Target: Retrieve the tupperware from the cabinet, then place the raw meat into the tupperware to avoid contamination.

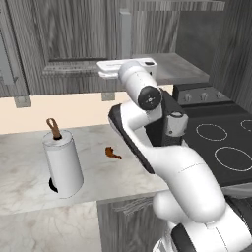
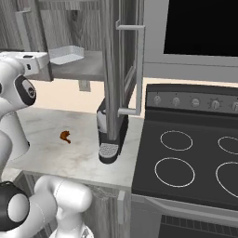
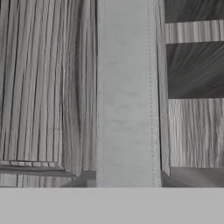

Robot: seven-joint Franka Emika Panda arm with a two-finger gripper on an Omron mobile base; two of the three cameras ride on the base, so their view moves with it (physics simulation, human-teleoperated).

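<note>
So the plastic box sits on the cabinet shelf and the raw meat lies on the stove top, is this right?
Not quite. The plastic box does sit on the cabinet shelf, but the raw meat lies on the marble counter, beside the paper-towel roll, not on the stove top. The left base view shows it.

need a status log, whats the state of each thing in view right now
cabinet: door open
tupperware: on the cabinet shelf, empty
raw meat: lying loose on the counter
gripper: at the cabinet door, grip unclear
paper-towel roll: upright on its holder
</note>
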